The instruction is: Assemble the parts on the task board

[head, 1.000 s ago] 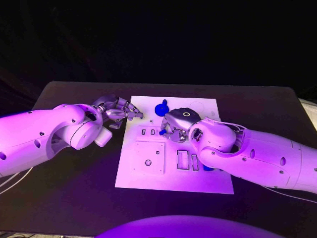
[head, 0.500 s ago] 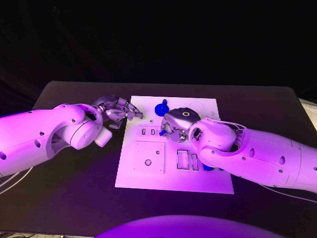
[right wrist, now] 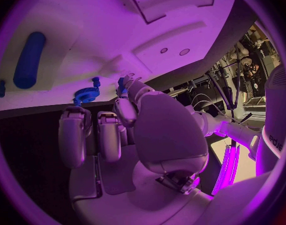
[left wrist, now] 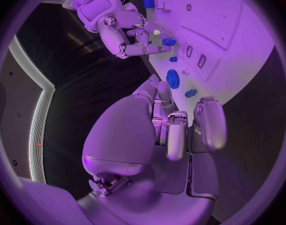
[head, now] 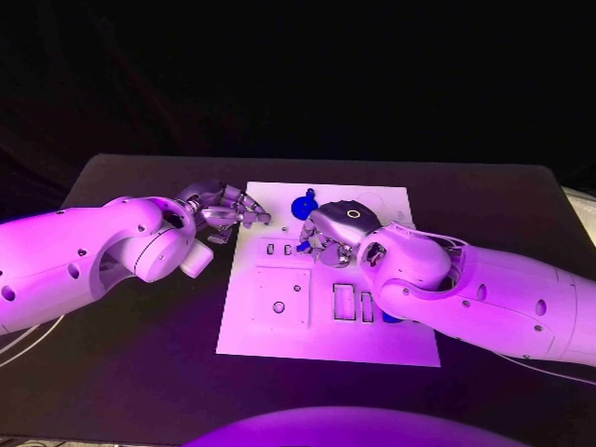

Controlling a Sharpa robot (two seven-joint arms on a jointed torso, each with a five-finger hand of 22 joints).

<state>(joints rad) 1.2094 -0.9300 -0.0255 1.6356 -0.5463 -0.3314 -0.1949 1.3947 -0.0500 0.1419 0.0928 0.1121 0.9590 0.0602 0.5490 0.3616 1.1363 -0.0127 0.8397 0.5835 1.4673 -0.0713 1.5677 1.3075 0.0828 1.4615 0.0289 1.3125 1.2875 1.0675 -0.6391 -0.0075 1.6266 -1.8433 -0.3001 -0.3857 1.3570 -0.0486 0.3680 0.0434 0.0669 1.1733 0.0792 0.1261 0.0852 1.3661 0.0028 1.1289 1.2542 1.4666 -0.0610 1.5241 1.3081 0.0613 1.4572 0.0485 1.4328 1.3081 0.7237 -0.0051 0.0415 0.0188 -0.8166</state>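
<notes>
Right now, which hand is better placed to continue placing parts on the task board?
The right hand: it is over the task board and pinches a small blue part. The left hand hovers beside the board's edge, holding nothing.

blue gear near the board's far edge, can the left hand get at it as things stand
Probably yes. The left hand sits just off the board's left edge holding nothing, and the gear lies bare with open board between. The right hand is close by, so it would be tight.

Head camera above the task board (head: pixel 328 279); both wrist cameras close, sharing it.
</notes>
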